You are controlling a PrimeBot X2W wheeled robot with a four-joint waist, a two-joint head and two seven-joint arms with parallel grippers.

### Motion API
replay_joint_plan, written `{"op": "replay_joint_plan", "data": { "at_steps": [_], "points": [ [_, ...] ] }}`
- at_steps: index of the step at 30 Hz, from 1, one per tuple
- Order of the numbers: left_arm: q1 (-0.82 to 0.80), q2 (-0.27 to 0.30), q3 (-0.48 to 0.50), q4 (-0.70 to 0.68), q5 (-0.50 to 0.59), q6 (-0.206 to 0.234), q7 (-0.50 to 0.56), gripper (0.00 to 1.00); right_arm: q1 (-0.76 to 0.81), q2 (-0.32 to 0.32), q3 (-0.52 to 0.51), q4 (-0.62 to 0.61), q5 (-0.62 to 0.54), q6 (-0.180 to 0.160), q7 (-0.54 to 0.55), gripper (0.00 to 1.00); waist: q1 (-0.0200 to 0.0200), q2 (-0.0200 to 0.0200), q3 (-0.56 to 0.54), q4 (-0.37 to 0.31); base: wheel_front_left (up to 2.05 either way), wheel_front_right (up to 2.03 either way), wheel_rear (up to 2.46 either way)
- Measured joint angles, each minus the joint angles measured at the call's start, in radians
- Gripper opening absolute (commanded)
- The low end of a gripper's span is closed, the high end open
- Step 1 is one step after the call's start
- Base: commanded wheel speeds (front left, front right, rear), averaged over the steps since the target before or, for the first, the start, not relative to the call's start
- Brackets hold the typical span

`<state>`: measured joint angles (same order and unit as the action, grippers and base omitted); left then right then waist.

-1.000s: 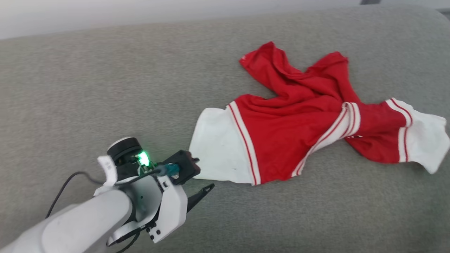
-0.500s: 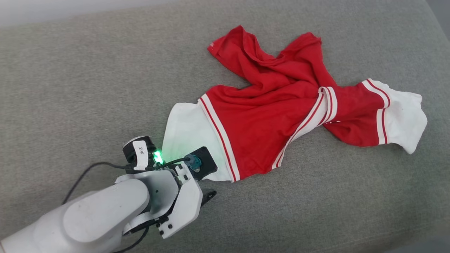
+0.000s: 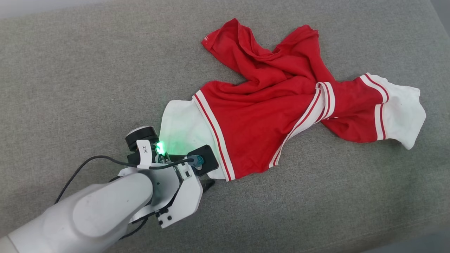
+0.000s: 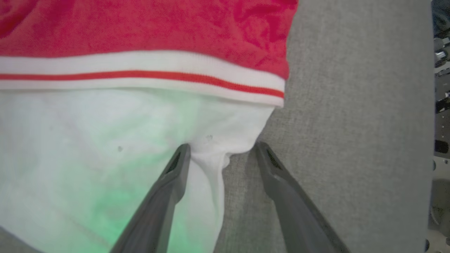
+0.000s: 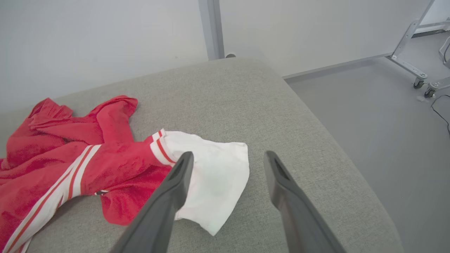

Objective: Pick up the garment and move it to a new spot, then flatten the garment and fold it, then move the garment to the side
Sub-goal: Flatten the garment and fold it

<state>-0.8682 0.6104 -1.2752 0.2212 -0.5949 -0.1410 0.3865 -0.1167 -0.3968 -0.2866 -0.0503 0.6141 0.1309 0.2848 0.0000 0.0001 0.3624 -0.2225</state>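
At the lower left of the head view the pale forearm (image 3: 102, 211) led up to the left tool (image 4: 223, 149). Its jaws stood wide apart and gripped nothing (one finger (image 4: 174, 172) lay on white cloth, the other on the bare grey cushion (image 4: 351, 123)). They straddled the corner of the nearer white sleeve end (image 3: 182, 126) of the garment (image 3: 267, 112). The garment lay crumpled on the cushion from the centre to the right of that frame, with red folds reaching the top centre. In the right wrist view the right tool (image 5: 228, 156) hung wide open and empty, one finger in front of the other white sleeve end (image 5: 218, 182). Grey floor (image 5: 369, 116) lay beyond, at the right.
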Motion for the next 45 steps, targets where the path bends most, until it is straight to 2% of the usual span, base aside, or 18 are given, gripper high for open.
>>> {"op": "replay_joint_plan", "data": {
  "at_steps": [1,6,12,16,20,26,31,37,45],
  "points": [
    [0.0,-0.003,0.0,0.005,0.005,0.0,-0.003,0.0,-0.005,-0.006,0.017,0.0,-0.001,0.0,0.007,1.0,0.0,0.0,0.002,0.0,0.0,0.0,0.0],
    [-0.016,-0.011,0.009,0.033,-0.001,0.005,-0.024,0.0,-0.052,-0.063,0.143,0.0,-0.008,0.0,0.069,1.0,0.0,0.0,0.014,-0.003,0.0,0.0,0.0],
    [-0.034,-0.019,0.008,0.025,0.005,0.005,-0.036,0.0,-0.178,-0.194,0.269,0.047,0.028,0.0,0.181,1.0,0.0,0.0,0.038,0.01,0.0,0.0,0.0],
    [-0.051,-0.031,0.007,0.02,0.008,0.003,-0.045,0.0,-0.295,-0.281,0.357,0.111,0.096,0.0,0.276,1.0,0.0,0.0,0.062,0.024,0.0,0.0,0.0],
    [-0.071,-0.044,0.007,0.01,0.024,0.0,-0.053,0.0,-0.439,-0.323,0.406,0.239,0.135,0.0,0.342,1.0,0.0,0.0,0.087,0.043,0.0,0.0,0.0],
    [-0.097,-0.062,0.006,-0.003,0.031,-0.001,-0.053,0.0,-0.595,-0.315,0.53,0.429,0.159,0.0,0.42,1.0,0.0,0.0,0.122,0.071,0.0,0.0,0.0],
    [-0.112,-0.071,0.006,-0.011,0.032,-0.003,-0.053,0.0,-0.656,-0.293,0.63,0.549,0.169,0.0,0.451,1.0,0.0,0.0,0.14,0.086,0.0,0.0,0.0],
    [-0.122,-0.069,0.005,-0.015,0.031,-0.004,-0.053,0.0,-0.7,-0.3,0.717,0.61,0.21,0.0,0.467,1.0,0.0,-0.0001,0.153,0.088,0.0,0.0,0.0],
    [-0.131,-0.068,0.002,-0.016,0.023,-0.005,-0.053,0.0,-0.725,-0.3,0.773,0.642,0.229,0.0,0.465,1.0,0.0,0.0,0.161,0.087,0.0,0.0,0.0]
  ]
}}
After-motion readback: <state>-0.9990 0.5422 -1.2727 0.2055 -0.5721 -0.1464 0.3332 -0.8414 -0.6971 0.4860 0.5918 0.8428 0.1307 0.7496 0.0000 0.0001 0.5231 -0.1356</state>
